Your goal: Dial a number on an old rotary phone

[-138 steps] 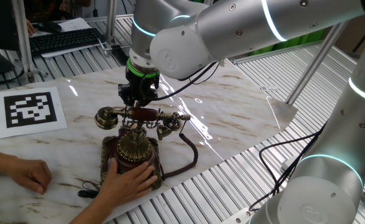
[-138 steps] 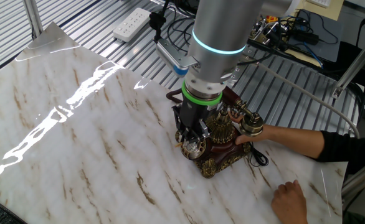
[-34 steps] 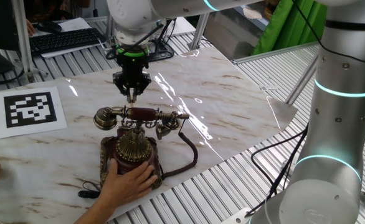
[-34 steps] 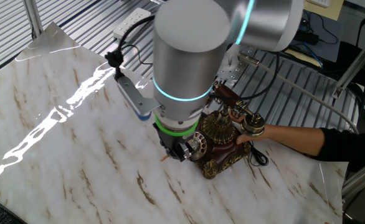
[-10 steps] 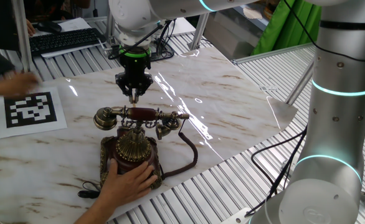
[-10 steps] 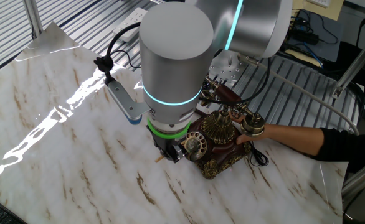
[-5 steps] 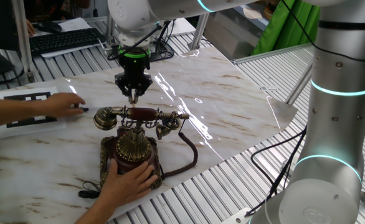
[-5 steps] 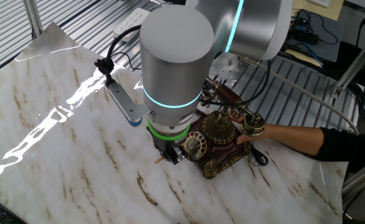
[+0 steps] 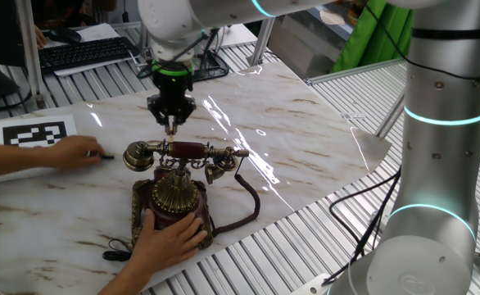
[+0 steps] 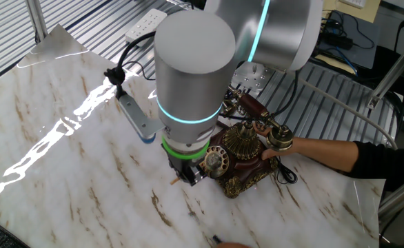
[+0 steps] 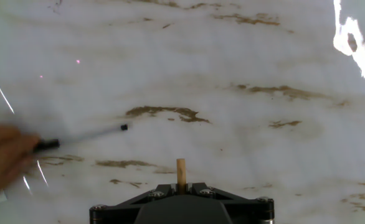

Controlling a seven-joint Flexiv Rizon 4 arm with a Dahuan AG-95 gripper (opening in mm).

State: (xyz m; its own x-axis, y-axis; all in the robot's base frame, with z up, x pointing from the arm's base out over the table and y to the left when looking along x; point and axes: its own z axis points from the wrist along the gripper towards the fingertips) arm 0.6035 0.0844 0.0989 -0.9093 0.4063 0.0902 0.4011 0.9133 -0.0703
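- The old rotary phone [image 9: 174, 197] sat on the marble counter [image 9: 305, 139], handset resting in its cradle, brass dial [image 10: 216, 160] facing up and outward.
- My pincer [image 9: 171, 124] hung above bare counter just beyond the handset, off the dial. It was pinching a short wooden peg [image 11: 181, 171] that stuck out past the tips.
- The hand view showed only marble under the peg, no phone at all.
- Judgement: dialing was not under way at this moment. The peg was clear of the finger holes, and I couldn't tell from the dial whether any digit had gone in.
- Left to do, as I read it: bring the peg to a hole, sweep the dial round, let it spring back.
- A person's hand [image 9: 170, 238] pressed on the phone's back, away from the dial.
- Another hand [image 9: 72, 152] held a thin black pen [image 11: 83, 135] on the counter, near the handset's end and close to my pincer. Collision risk if I moved that way.
- A printed marker sheet [image 9: 35, 135] and a black keyboard [image 9: 84, 53] lay further back, well apart.
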